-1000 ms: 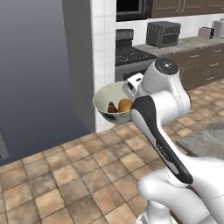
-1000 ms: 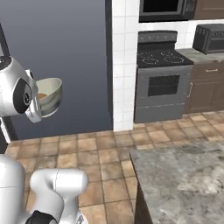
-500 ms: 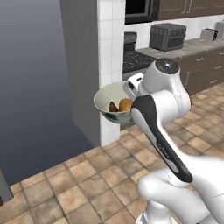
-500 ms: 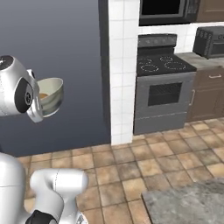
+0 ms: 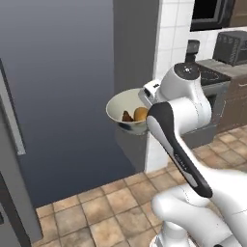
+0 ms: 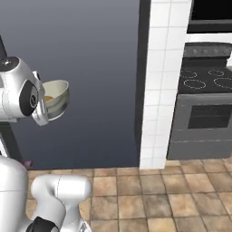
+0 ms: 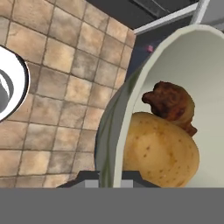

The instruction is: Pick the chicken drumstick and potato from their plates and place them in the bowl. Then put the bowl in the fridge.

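My gripper (image 5: pixel 144 100) is shut on the rim of the cream-white bowl (image 5: pixel 118 105) and holds it in the air in front of the grey steel fridge (image 5: pixel 67 72). Inside the bowl lie the golden potato (image 5: pixel 141 114) and the dark brown chicken drumstick (image 5: pixel 127 116), touching each other. In the hand view the bowl (image 7: pixel 113 131) stands close, with the potato (image 7: pixel 159 151) nearest and the drumstick (image 7: pixel 171 103) behind it. From the right, the bowl (image 6: pixel 57 97) hangs beside my wrist before the fridge (image 6: pixel 81 68). The two plates are out of view.
A long fridge handle (image 5: pixel 11 113) runs down at the left. A white tiled wall column (image 6: pixel 158 81) stands right of the fridge, then a steel stove (image 6: pixel 206 118). A toaster oven (image 5: pixel 231 46) sits on the counter beyond. Brown tile floor (image 5: pixel 96 212) lies below.
The whole picture has shifted: the base has driven nearer to the fridge, which now looms larger. The bowl stays held in the same pose with both foods inside.
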You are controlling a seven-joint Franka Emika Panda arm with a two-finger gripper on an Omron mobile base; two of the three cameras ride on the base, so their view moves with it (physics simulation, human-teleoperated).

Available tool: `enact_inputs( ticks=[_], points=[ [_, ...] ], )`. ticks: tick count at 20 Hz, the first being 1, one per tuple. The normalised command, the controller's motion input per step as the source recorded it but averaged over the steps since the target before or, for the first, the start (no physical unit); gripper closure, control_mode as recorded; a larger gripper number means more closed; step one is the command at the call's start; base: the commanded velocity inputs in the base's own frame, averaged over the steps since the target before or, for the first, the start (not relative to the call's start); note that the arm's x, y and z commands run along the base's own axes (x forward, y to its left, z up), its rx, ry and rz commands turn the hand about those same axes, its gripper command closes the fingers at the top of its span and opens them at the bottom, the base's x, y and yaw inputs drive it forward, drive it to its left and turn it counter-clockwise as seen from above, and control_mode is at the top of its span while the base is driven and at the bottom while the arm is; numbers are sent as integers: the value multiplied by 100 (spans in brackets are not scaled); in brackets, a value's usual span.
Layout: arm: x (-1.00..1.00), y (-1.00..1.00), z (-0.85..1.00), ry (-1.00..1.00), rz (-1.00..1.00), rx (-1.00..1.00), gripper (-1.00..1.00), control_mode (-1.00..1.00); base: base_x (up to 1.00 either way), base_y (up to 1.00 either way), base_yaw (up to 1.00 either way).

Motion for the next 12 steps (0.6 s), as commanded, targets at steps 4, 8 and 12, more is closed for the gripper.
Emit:
enact_inputs(
  ticks=[4, 8, 12],
  points=[
    [0, 0, 0, 0, 0, 0, 100, 100, 58, 14, 54],
    [0, 0, 0, 0, 0, 0, 100, 100, 56, 9, 56],
    [0, 0, 0, 0, 0, 0, 100, 100, 41, 0, 37]
  ],
)
